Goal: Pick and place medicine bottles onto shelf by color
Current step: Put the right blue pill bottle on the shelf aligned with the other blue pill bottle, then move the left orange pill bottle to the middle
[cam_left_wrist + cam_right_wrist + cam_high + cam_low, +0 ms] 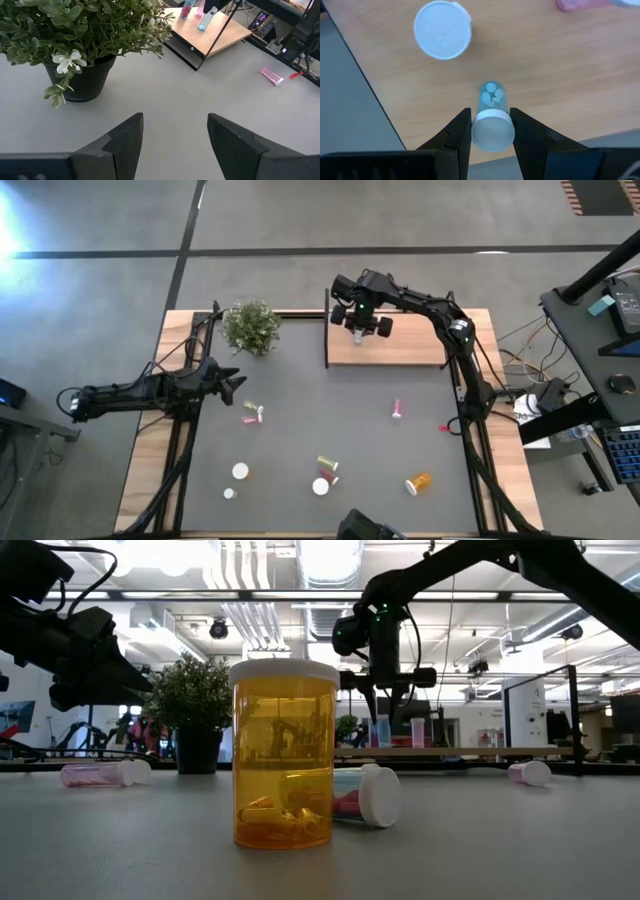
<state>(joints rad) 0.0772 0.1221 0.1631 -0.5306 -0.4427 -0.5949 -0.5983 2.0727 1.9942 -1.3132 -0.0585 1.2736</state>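
We found the right gripper [490, 131] over the shelf [400, 345], jaws clamped on a blue bottle [491, 117]. The left gripper [175, 145] waited near the plant [251, 326], jaws apart and empty. A few bottles stood shelved; roughly eight bottles, among them the orange bottle [419, 481], lay on the bench [330, 415] unsorted.

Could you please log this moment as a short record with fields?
right gripper: shut on a pale blue bottle, over the shelf
left gripper: open, empty, near the plant
shelf contents: a white-capped bottle standing by the held one
table: pink, orange and white-capped bottles lying loose
large orange bottle: upright, nearest the low camera
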